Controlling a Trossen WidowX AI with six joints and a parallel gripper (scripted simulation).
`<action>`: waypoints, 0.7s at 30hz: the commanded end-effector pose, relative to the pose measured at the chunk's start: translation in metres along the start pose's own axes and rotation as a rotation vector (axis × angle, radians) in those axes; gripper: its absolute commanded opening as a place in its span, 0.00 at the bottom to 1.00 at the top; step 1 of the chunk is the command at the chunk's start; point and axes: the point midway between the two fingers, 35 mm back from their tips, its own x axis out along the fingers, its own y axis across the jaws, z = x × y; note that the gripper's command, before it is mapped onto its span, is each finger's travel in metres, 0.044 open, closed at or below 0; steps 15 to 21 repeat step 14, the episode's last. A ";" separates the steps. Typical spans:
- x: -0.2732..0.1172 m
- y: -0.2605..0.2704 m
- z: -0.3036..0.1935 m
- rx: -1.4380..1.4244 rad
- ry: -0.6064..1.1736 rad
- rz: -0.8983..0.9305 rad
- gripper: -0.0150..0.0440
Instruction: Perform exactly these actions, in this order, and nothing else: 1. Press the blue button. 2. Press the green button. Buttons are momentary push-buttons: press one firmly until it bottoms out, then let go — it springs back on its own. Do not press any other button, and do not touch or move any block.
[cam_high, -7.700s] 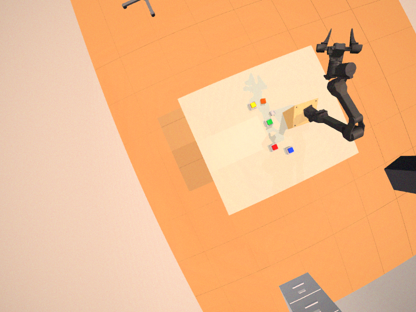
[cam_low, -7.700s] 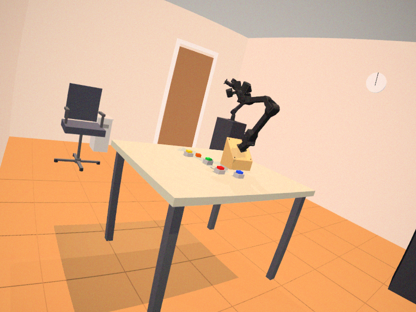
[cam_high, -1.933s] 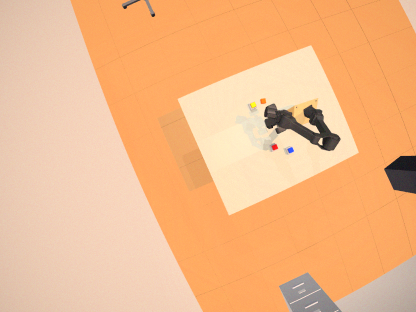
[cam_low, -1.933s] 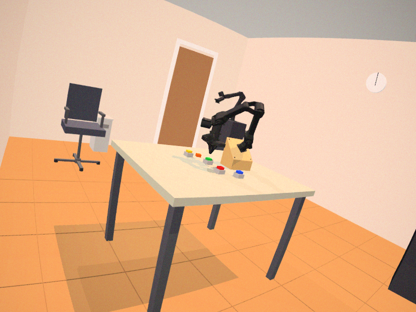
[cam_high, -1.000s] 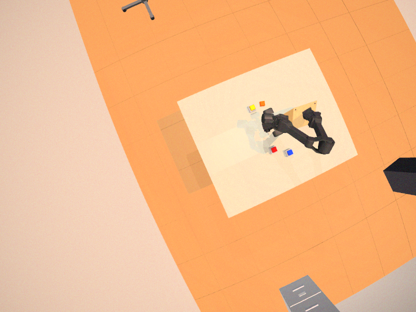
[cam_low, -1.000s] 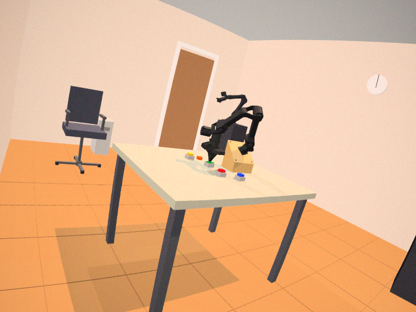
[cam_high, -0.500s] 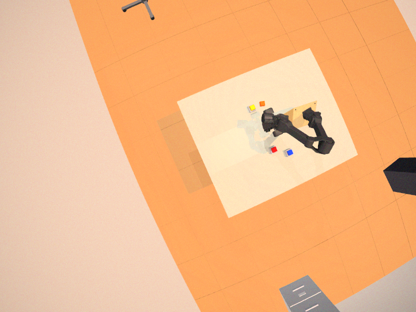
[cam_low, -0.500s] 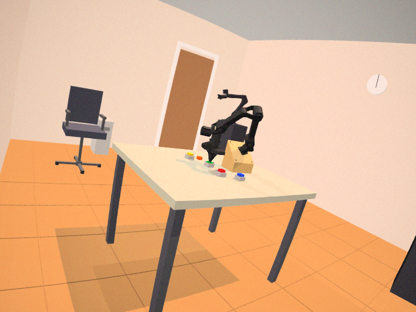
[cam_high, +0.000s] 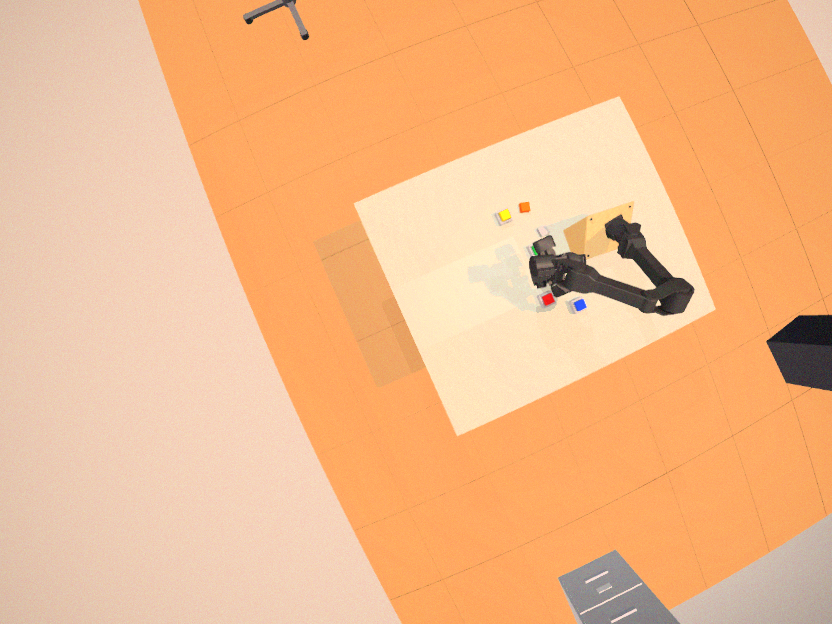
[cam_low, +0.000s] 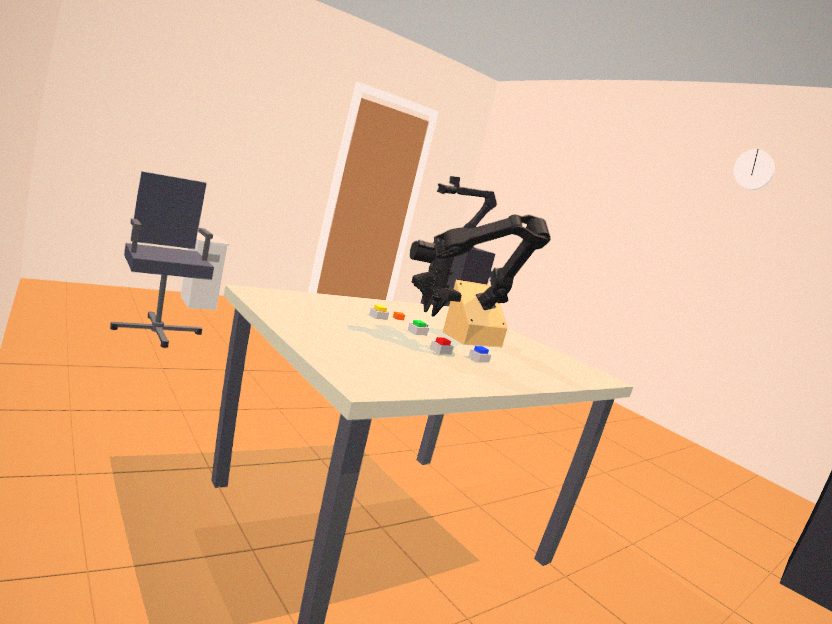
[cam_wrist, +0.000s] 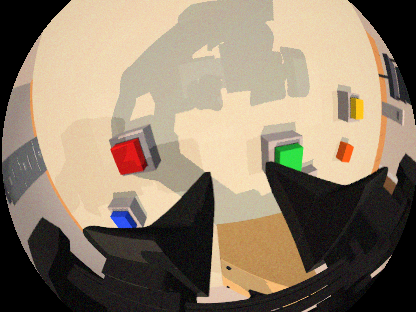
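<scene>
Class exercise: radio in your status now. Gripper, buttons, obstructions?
Gripper open, empty, raised above table. Green button by one fingertip, blue button off to the side. Red button and orange block nearby; path unobstructed.

Around me the walls (cam_low: 604, 201) are pale peach under a grey ceiling (cam_low: 604, 33). A brown door (cam_low: 369, 201) in a white frame sits in the far wall, and a round white clock (cam_low: 753, 168) hangs to its right. Orange tiles (cam_low: 67, 436) cover the floor. A dark office chair (cam_low: 166, 241) stands beside a small white cabinet (cam_low: 204, 282). My cream table (cam_low: 376, 382) casts a soft shadow on the tiles. From above, a grey filing cabinet (cam_high: 614, 594) shows.
</scene>
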 end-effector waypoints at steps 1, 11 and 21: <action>-0.020 0.067 0.005 -0.011 -0.013 0.005 0.73; -0.049 0.164 -0.023 -0.013 -0.013 0.042 0.93; -0.049 0.164 -0.023 -0.013 -0.013 0.042 0.93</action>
